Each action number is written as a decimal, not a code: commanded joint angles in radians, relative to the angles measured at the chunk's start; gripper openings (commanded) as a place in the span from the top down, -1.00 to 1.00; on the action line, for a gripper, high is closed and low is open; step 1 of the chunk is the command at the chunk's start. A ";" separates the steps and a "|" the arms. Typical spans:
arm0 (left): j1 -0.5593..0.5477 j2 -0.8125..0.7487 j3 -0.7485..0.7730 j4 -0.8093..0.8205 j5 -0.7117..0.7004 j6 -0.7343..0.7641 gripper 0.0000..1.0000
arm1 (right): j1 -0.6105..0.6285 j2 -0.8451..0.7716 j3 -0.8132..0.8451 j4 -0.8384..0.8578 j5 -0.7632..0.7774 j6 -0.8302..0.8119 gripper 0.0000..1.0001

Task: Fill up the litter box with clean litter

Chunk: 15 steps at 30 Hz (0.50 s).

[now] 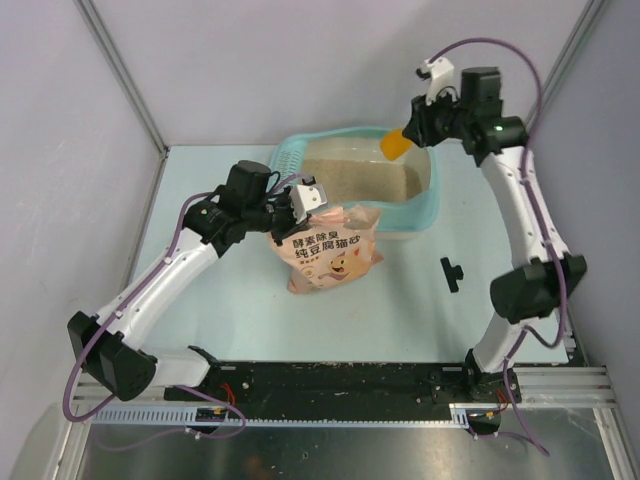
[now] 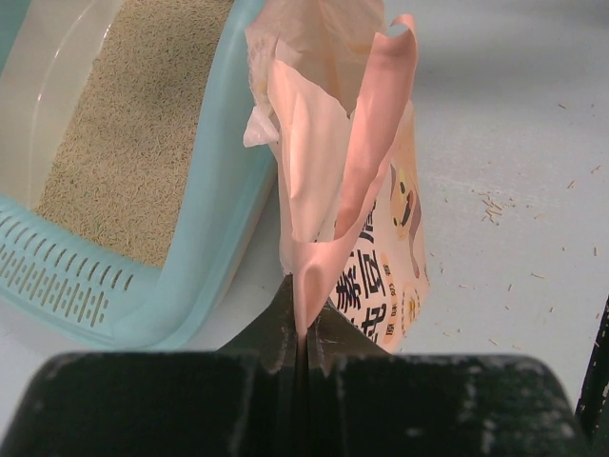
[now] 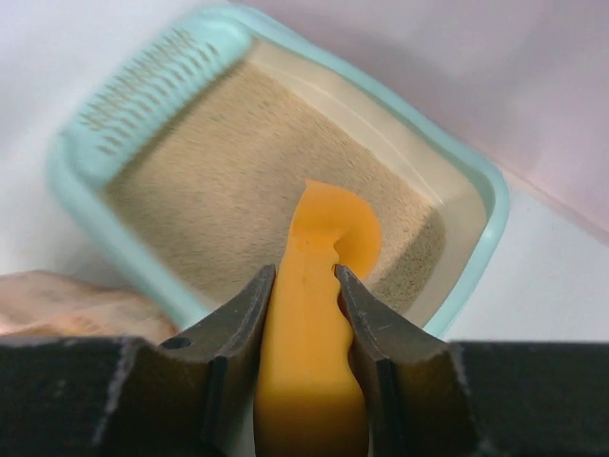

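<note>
The light teal litter box (image 1: pixel 432 200) stands at the back of the table, with beige clean litter (image 1: pixel 360 180) spread over its floor. My left gripper (image 1: pixel 305 205) is shut on the top edge of the pink bag (image 1: pixel 332 250), which lies just in front of the box. In the left wrist view the jaws (image 2: pixel 303 333) pinch the bag's (image 2: pixel 381 238) thin flap beside the box wall (image 2: pixel 209 228). My right gripper (image 1: pixel 415 128) hovers over the box's far right corner, shut on an orange scoop (image 1: pixel 396 144). The right wrist view shows the scoop (image 3: pixel 309 362) above the litter (image 3: pixel 219 181).
A small black part (image 1: pixel 452 272) lies on the table right of the bag. Loose litter grains (image 2: pixel 490 205) are scattered on the table beside the bag. Metal frame posts and grey walls close in the back and sides.
</note>
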 commanded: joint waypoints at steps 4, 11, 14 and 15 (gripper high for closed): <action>0.002 -0.043 0.048 0.130 0.030 -0.009 1.00 | -0.023 -0.194 0.083 -0.239 -0.278 0.023 1.00; 0.002 -0.058 0.031 0.152 0.010 -0.040 1.00 | -0.014 -0.222 0.070 -0.440 -0.463 -0.006 1.00; 0.002 -0.067 0.017 0.158 0.005 -0.050 1.00 | 0.005 -0.237 0.024 -0.471 -0.461 -0.043 1.00; 0.002 -0.073 0.011 0.159 0.007 -0.049 1.00 | 0.012 -0.236 0.021 -0.482 -0.460 -0.054 1.00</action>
